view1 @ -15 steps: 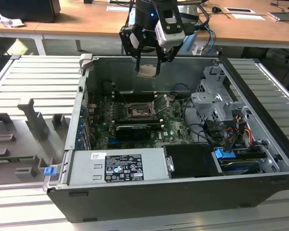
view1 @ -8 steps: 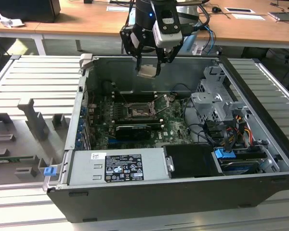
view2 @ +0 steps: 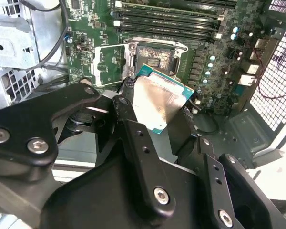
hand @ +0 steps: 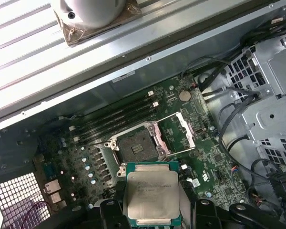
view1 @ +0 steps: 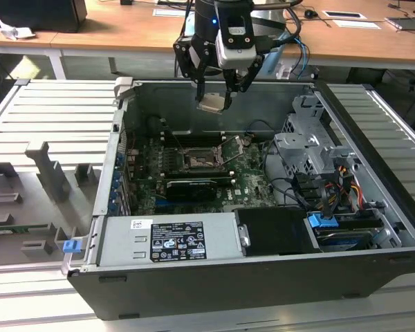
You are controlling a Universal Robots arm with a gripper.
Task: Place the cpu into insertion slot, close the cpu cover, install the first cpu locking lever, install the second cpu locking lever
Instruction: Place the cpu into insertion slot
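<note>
My black gripper point(view1: 214, 102) hangs over the open computer case, shut on the cpu point(view1: 212, 103). The cpu is a small square chip with a pale silver face and green edge, seen close up between the fingers in both wrist views point(view2: 159, 98) point(hand: 150, 193). Below it on the green motherboard lies the insertion slot point(view1: 196, 160) point(view2: 155, 59) point(hand: 136, 146), its dark centre bare. The cpu cover point(view1: 233, 148) point(view2: 107, 67) point(hand: 176, 132), a silver frame plate, is swung open to one side of the slot. The cpu is held well above the slot, apart from it.
Long black memory slots point(view1: 194, 138) run beside the socket. A silver power supply point(view1: 169, 238) fills the case's near side. A metal drive cage point(view1: 311, 149) with cables stands on the exterior view's right. Case walls point(view1: 124, 138) ring the board. A grey fixture point(view1: 48, 173) lies outside.
</note>
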